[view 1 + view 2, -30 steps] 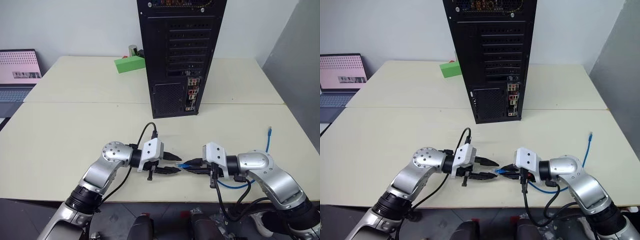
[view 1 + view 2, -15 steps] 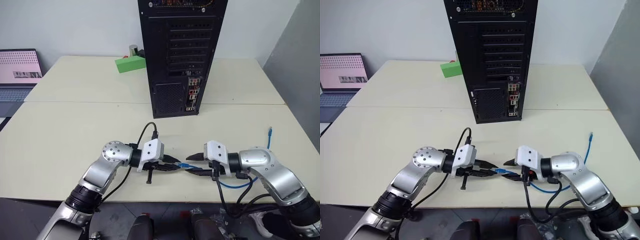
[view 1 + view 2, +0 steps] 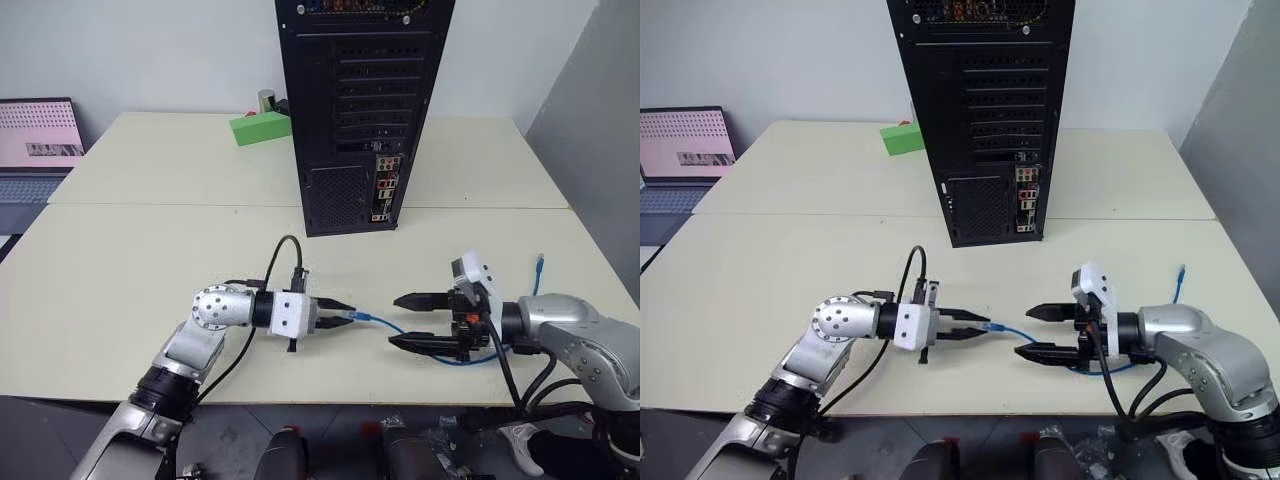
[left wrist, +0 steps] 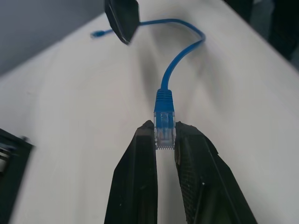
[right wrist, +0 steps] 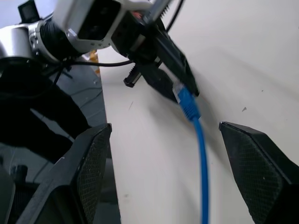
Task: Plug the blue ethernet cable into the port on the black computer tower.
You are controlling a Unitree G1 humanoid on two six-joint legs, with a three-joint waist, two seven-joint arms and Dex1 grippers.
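Observation:
The blue ethernet cable [image 3: 378, 322] has its clear plug [image 4: 164, 126] pinched between the tips of my left gripper [image 3: 346, 313], which is shut on it and points right, a little above the table. From there the cord runs right, passes under my right gripper [image 3: 398, 321] and ends in a second plug [image 3: 540, 262] lying near the table's right edge. My right gripper is open, faces the left one and holds nothing. The black computer tower [image 3: 360, 100] stands upright at the back centre. Its narrow connector strip [image 3: 384, 186] holds the port, too small to single out.
A green box [image 3: 260, 128] sits left of the tower, with a small metal cylinder [image 3: 266, 100] behind it. A laptop [image 3: 38, 140] stands at the far left. The cream table [image 3: 150, 260] has a seam across its middle. A grey wall [image 3: 600, 140] rises on the right.
The plug passed from my right gripper to my left. The left one closed on it and rolled. The right one opened, let go and drew back to the right.

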